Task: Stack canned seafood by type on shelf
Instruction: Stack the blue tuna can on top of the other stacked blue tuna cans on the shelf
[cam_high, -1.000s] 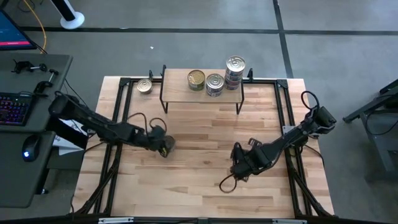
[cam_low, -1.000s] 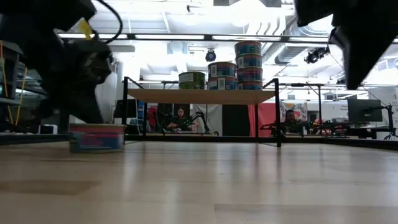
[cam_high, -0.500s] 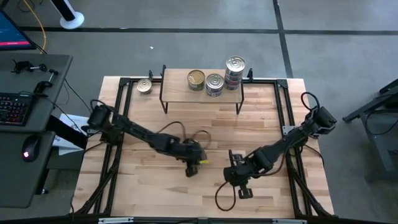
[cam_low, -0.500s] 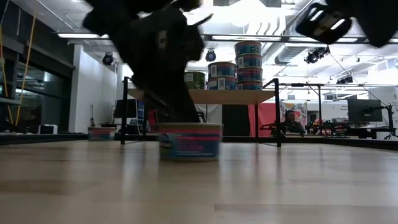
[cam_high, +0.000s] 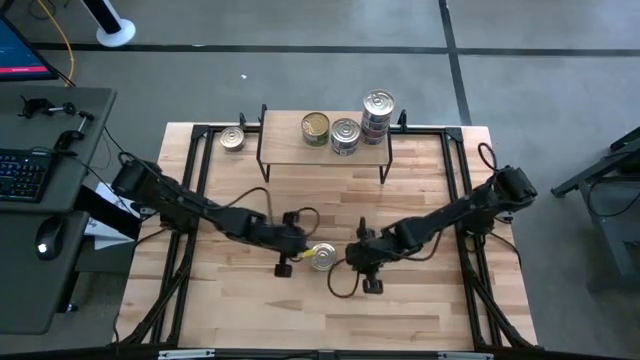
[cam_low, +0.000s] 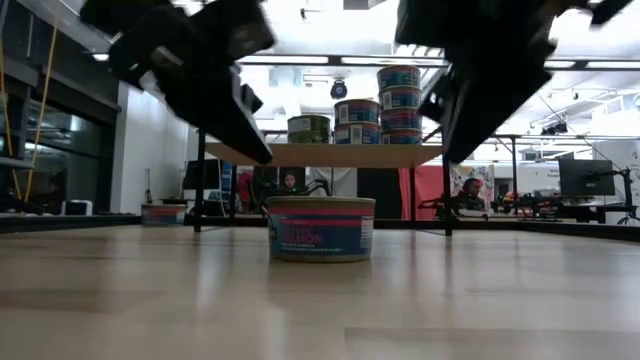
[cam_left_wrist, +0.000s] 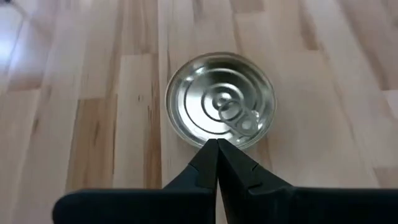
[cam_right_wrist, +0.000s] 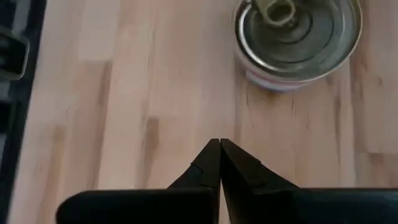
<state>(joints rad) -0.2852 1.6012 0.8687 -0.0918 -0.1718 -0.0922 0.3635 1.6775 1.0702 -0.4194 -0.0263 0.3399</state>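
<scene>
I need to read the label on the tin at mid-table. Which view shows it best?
The low view: the tin shows its pink-and-blue side label, though blurred. The high view and left wrist view show only its silver pull-tab lid; the right wrist view shows the lid plus a sliver of label.

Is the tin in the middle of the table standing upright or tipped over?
Upright. The tin sits flat on the table; its round lid with the pull tab faces up in the left wrist view, and its label shows level in the low view.

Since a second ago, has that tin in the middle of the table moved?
Yes. The tin slid rightward across the table, from near the left side to its middle, still in front of the shelf.
</scene>
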